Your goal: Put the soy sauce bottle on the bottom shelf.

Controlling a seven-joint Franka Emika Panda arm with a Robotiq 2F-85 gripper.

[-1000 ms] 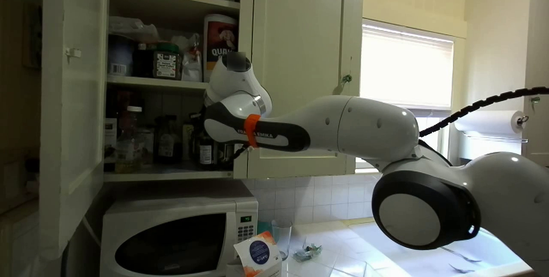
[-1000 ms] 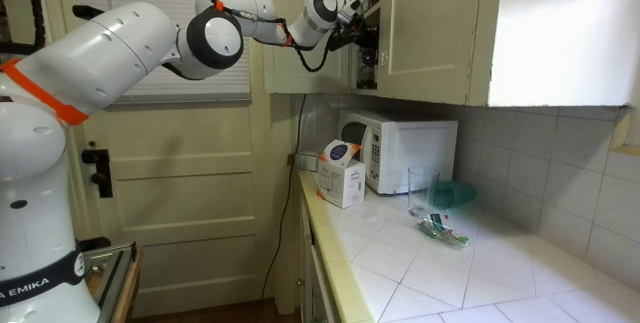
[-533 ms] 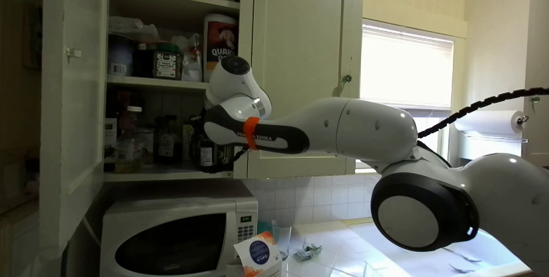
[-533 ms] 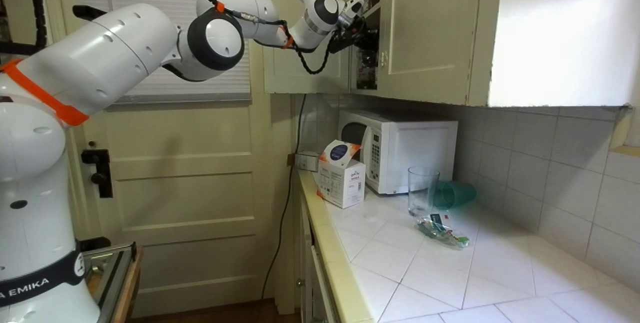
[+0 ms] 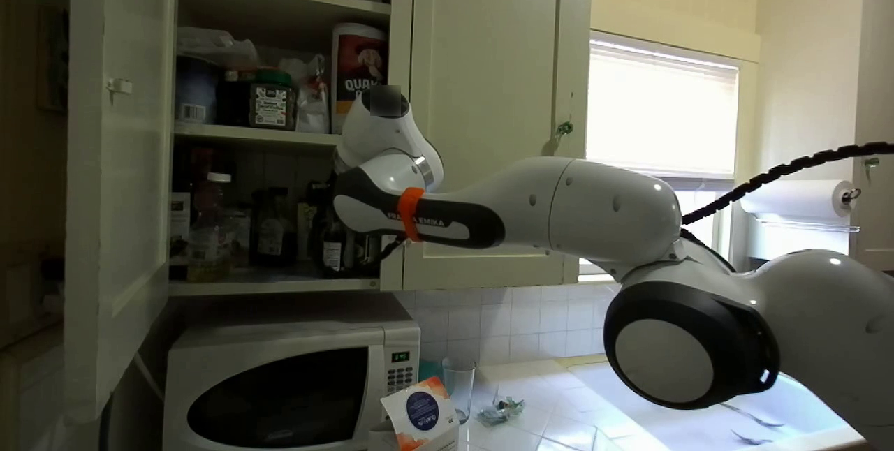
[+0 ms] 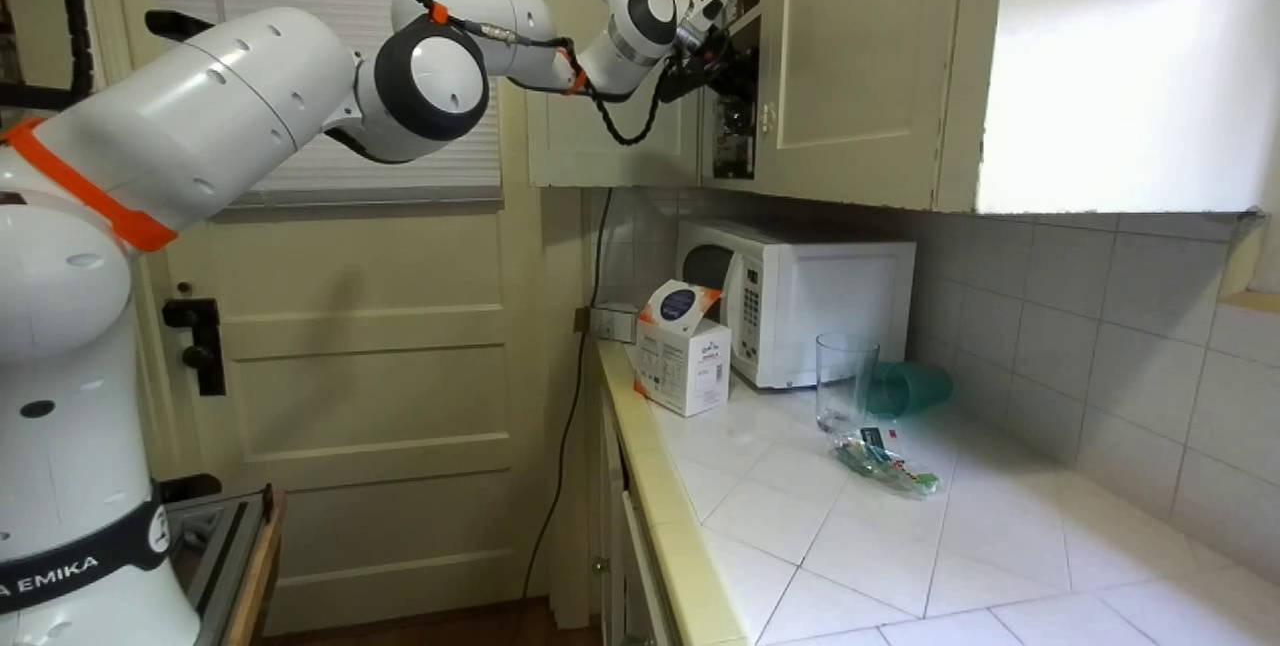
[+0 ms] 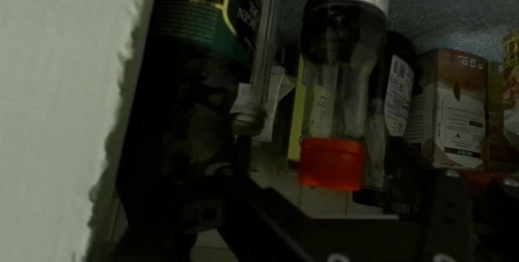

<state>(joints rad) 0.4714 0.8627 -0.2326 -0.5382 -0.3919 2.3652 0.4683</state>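
Observation:
The soy sauce bottle [image 7: 340, 35], dark inside with a red cap, stands between the fingers of my gripper [image 7: 321, 152] in the wrist view, which is upside down. Gaps show on both sides of the cap, so the jaws are open around the bottle's neck without gripping it. Its base lies beyond the wrist picture. In an exterior view the bottle [image 5: 332, 255] appears upright over the bottom shelf [image 5: 272, 287], near the right end; the arm hides its top and my fingertips. Elsewhere my gripper [image 6: 725, 76] reaches into the cupboard, its tips hidden by the door.
A large green-labelled bottle [image 7: 194, 22] and the chipped cupboard frame [image 7: 69, 91] are close on the left. Another dark bottle [image 7: 399, 87] and a carton [image 7: 460, 112] crowd the right. The middle shelf [image 5: 258, 132] is just above the hand; a microwave [image 5: 293, 374] sits below.
The arm dips slightly, then rises a little. In an exterior view the bottle comes down slightly with it, then shifts a little to the left and stays low as the arm rises.

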